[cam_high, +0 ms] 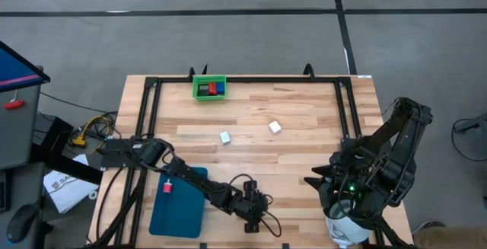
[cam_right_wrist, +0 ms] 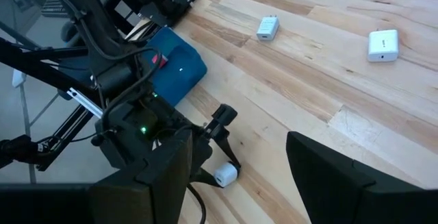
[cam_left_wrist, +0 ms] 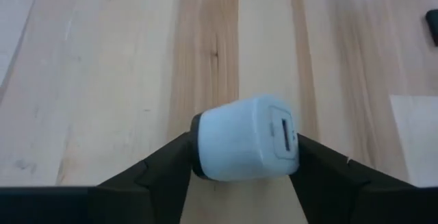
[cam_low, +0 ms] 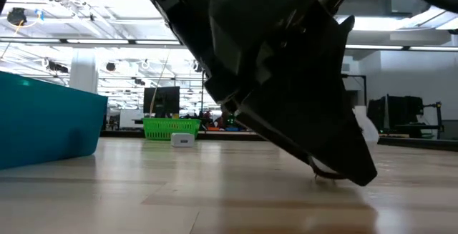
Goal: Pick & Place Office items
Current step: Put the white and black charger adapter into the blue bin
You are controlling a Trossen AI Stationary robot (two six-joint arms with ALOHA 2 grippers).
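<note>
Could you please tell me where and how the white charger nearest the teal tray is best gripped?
Probably by its white body, from straight above: the charger lies flat, so fingers can close on its two long sides, clear of the prongs at one end. The open right tool is free; the left tool grips another charger.

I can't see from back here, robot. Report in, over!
Left hand shut on white charger cube, low at table's near edge. Right hand open, waiting at near right. Two more white cubes mid-table. Nothing in the way.
</note>
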